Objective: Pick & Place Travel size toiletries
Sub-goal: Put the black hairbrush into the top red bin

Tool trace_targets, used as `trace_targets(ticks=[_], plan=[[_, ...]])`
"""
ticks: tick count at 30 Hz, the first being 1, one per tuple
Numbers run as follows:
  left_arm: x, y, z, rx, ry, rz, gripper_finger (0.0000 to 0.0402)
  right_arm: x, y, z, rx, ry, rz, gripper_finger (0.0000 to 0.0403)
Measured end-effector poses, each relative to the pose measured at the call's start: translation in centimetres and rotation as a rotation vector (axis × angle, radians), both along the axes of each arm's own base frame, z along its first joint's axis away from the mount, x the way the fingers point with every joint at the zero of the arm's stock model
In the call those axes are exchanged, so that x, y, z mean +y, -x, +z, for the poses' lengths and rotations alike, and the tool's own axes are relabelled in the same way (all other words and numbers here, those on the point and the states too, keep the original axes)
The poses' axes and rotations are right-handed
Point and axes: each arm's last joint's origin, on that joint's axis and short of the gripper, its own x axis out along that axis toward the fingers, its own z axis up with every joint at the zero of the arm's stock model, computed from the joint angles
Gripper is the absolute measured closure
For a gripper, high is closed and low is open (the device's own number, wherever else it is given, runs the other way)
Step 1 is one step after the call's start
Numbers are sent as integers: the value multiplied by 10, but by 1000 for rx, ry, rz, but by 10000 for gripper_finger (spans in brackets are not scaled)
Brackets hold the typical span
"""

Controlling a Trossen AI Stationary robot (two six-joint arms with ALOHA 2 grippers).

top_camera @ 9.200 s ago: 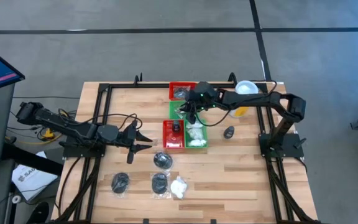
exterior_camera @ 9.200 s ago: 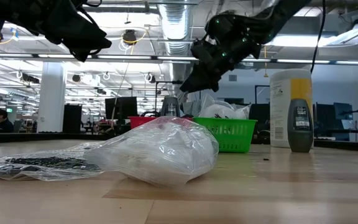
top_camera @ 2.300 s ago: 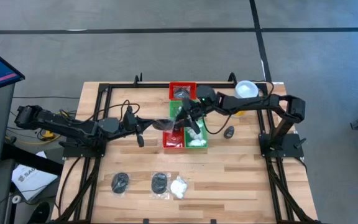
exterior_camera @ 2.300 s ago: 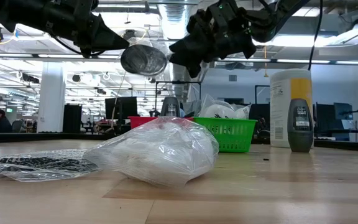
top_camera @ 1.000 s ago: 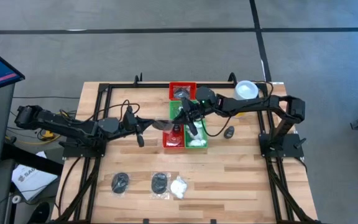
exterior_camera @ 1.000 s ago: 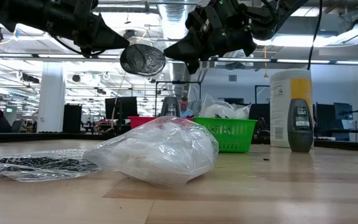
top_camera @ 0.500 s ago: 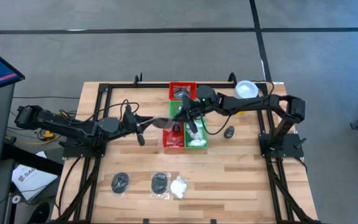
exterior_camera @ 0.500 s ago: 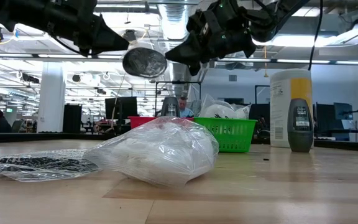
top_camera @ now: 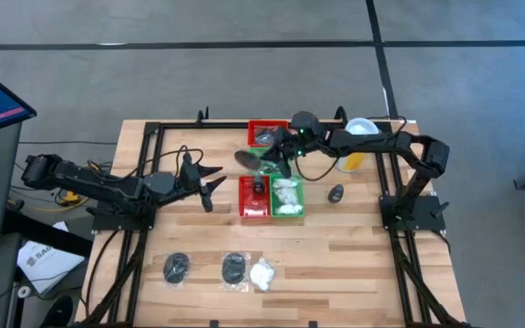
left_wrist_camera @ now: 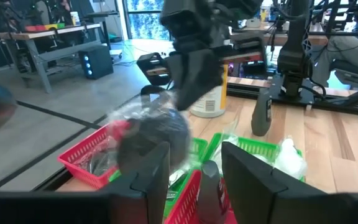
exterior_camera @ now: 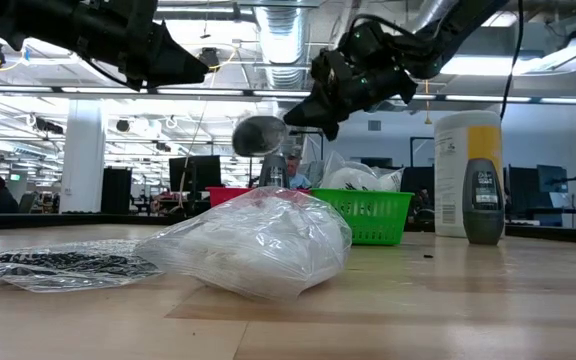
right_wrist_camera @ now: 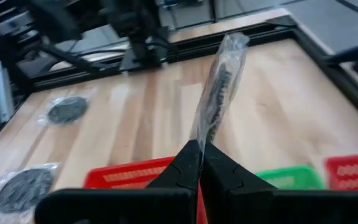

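Right gripper [top_camera: 276, 160] clenched on clear packet w/ dark disc [top_camera: 250, 158], held in air at frame centre, above trays [top_camera: 256, 206]. Left gripper [top_camera: 210, 182] released, fingers apart, left of centre. Other packets [top_camera: 235, 268] lower centre on surface [top_camera: 335, 255].

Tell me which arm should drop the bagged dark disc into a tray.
Right. The right pincer is shut on the bagged dark disc, hanging beside the red tray. The left pincer is open and empty, farther from the trays.
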Motion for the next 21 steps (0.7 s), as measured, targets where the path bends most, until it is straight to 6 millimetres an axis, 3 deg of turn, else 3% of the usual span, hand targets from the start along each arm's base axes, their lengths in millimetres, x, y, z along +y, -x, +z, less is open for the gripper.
trace_targets(ticks=[12, 21], plan=[[0, 0, 0, -1, 2, 0, 260, -53, 27, -2, 36, 0, -231, 403], [0, 0, 0, -1, 2, 0, 261, -66, 36, -8, 124, 62, -379, 403]])
